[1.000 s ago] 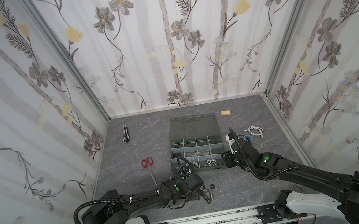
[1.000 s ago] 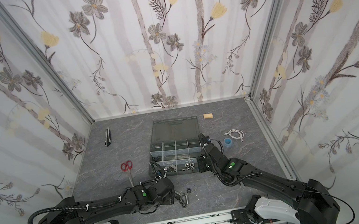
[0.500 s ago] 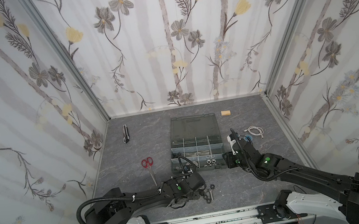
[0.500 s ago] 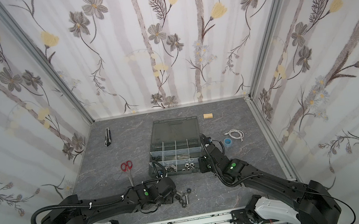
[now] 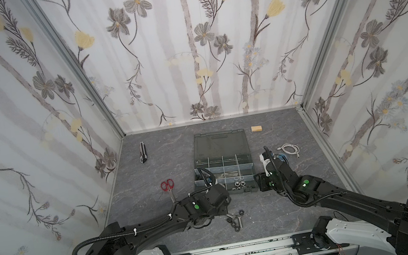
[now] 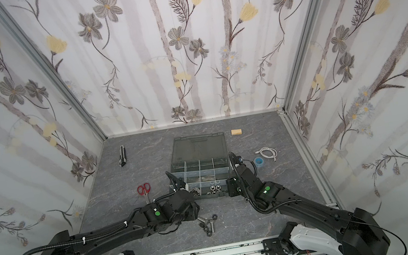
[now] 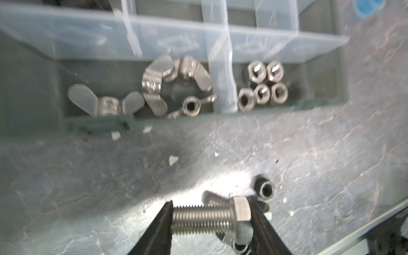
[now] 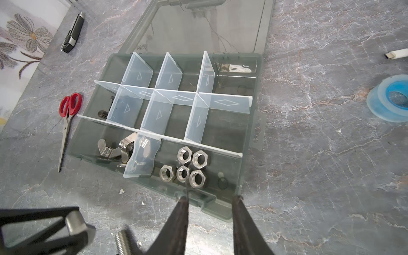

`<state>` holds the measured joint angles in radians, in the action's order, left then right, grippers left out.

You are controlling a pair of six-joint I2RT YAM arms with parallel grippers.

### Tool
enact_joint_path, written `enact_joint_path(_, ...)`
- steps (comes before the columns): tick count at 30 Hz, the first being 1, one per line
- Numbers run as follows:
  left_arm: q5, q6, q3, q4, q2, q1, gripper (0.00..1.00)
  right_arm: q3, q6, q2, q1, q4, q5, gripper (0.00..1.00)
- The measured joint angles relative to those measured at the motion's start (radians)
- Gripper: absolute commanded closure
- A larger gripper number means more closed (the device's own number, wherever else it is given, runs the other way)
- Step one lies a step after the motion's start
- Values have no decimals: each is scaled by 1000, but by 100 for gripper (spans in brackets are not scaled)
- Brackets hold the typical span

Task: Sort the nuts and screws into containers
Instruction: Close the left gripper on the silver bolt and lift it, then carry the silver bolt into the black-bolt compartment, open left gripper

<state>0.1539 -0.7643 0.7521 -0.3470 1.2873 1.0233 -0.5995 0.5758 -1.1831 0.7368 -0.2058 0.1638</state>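
I am working over a grey, marble-veined tabletop (image 5: 174, 155). A dark grey plastic organizer case (image 8: 251, 132) is sitting at its middle. The case's translucent hinged lid (image 5: 220, 142) is lying open flat on the far side, and pale dividers are splitting the case into compartments.

My left pincer (image 7: 212, 212) is hanging just near of the case's near-left corner. It is gripping a shiny silver threaded screw (image 7: 198, 220) end to end, one finger on the tip and the other on the hex head. My right pincer (image 8: 210, 203) is sitting at the case's near-right rim, its fingers standing a narrow way apart on either side of the latch. I cannot tell whether they are clamping it.

Red-handled scissors (image 5: 168, 189) are lying left of the case, and a black-and-silver utility knife (image 5: 142, 152) is lying at the far left. A coiled white cable (image 5: 289, 148) and a blue tape roll (image 6: 259, 161) are resting right of the case. A small wooden block (image 5: 256, 128) is sitting just right of the lid.

In the case's near row, several silver wing nuts (image 7: 154, 88) are lying in one compartment. Five silver hex nuts (image 8: 187, 167) are clustering in the compartment to its right. A black screw (image 8: 102, 114) is lying in the middle row's leftmost compartment. On the tabletop just right of my left pincer, a loose silver screw (image 5: 239, 222) and some black hex nuts (image 6: 214, 217) are lying close together.
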Motion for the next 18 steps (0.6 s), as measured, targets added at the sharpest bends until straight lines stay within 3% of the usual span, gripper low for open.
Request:
enact_joint_path(8,30,170,218,7,175,-188,50,15,11,42,-2,-7,4,65)
enact_joint_path(18,21,285,372,16,377,-267,50,62,37,129,-3,-18,29,65)
